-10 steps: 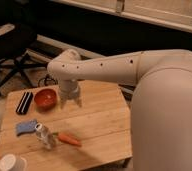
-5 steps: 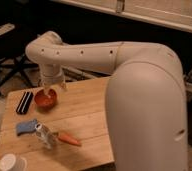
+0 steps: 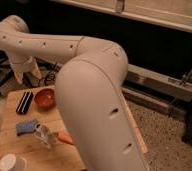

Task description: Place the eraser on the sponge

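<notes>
Wooden table [image 3: 39, 155]: arm [image 3: 89, 50] arched over it, pincer [image 3: 25, 79] hanging past eraser [image 3: 24, 102], partly spread; sponge [image 3: 26, 126] apart.

The pale arm [image 3: 96, 115] rises thick in the foreground, bends at a broad elbow and stretches away to the left (small dark holes dot its side). At its far end the wrist [image 3: 11, 35] turns down, and the gripper [image 3: 23, 76] hangs beneath it, pointing downward.
</notes>
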